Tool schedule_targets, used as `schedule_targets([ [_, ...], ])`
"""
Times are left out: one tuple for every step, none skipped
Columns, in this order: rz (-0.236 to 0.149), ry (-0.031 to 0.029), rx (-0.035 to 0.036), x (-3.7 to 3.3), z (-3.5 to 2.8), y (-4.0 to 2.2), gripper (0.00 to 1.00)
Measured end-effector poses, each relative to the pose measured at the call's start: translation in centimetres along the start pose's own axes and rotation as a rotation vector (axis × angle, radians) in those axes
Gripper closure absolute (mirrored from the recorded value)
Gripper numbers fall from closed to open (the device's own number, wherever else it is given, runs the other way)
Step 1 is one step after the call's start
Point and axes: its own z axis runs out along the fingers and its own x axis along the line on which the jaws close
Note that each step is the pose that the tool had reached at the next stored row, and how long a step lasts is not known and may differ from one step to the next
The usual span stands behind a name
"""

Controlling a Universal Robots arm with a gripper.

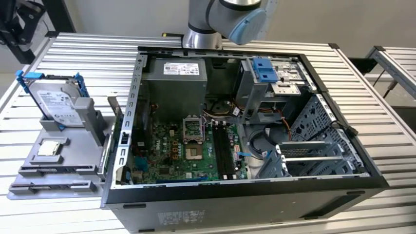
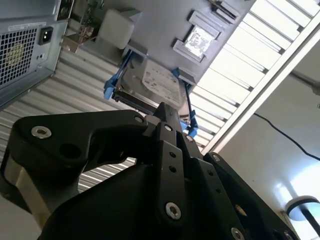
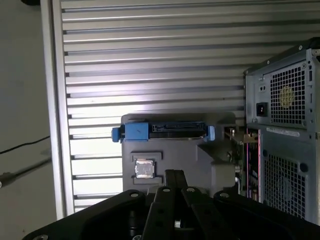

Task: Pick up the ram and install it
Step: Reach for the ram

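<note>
The ram (image 1: 57, 170) shows as a long, narrow dark strip lying in a holder on the grey tray (image 1: 87, 127), at the exterior view's left of the open computer case (image 1: 247, 195). A second strip like it (image 1: 52, 186) lies nearer the tray's front edge. Inside the case, the motherboard (image 1: 175, 146) has long black memory slots (image 1: 224, 151). My black gripper (image 2: 167, 112) (image 3: 174, 175) hangs high over the table, its fingers together with nothing seen between them. In both wrist views it points toward the tray and touches nothing.
A silver hard drive in a blue frame (image 1: 55, 102) (image 3: 160, 131) (image 2: 160, 82) stands on the tray beside a small square silver chip (image 1: 50, 147) (image 3: 144, 169). The arm's base (image 1: 204, 29) rises behind the case. The slatted metal table (image 1: 85, 53) ends near the tray.
</note>
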Motion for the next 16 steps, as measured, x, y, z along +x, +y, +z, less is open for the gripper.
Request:
schedule_targets([
  [-0.007,0.0002,-0.0003,0.0,0.0,-0.05,1.0],
  [-0.017,0.0008,-0.0005,0.0,0.0,-0.05,1.0],
  [-0.03,0.0014,-0.0007,0.0,0.0,-0.06,1.0],
  [-0.037,0.0017,-0.0008,0.02,0.0,-0.07,1.0],
  [-0.038,0.0018,-0.0009,0.02,0.0,-0.07,1.0],
  [-0.038,0.0019,-0.0008,0.02,0.0,-0.07,1.0],
  [-0.038,0.0018,-0.0009,0.02,0.0,-0.08,1.0],
  [-0.038,0.0018,-0.0009,0.05,0.01,-0.09,1.0],
  [-0.038,0.0019,-0.0008,0.09,0.02,-0.12,1.0],
  [-0.038,0.002,-0.0008,0.12,0.02,-0.19,1.0],
  [-0.038,0.002,-0.0008,0.16,0.03,-0.3,1.0],
  [-0.038,0.002,-0.0009,0.2,0.03,-0.44,1.0],
  [-0.039,0.002,-0.0008,0.23,0.03,-0.62,1.0],
  [-0.038,0.0019,-0.0008,0.26,0.02,-0.82,1.0],
  [-0.038,0.002,-0.0008,0.3,0.02,-1.03,1.0],
  [-0.038,0.0019,-0.0008,0.34,0.01,-1.26,1.0],
])
